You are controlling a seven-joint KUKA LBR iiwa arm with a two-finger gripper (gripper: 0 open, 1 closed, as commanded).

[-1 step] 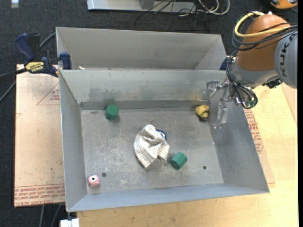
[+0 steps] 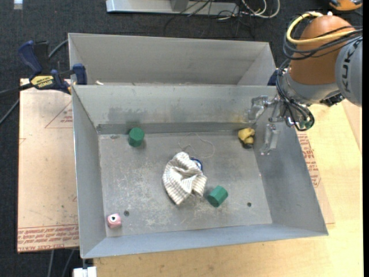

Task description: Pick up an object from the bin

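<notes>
Gripper (image 2: pixel 266 142) hangs low at the right side of the bin (image 2: pixel 173 103); whether it is open or closed cannot be told. Nearest to it is a small yellow lump (image 2: pixel 247 135) at the foot of the back wall, just beside it toward the view's left. A crumpled striped cloth (image 2: pixel 183 179) and a green cylinder (image 2: pixel 217 196) lie side by side, nearer the front.
</notes>
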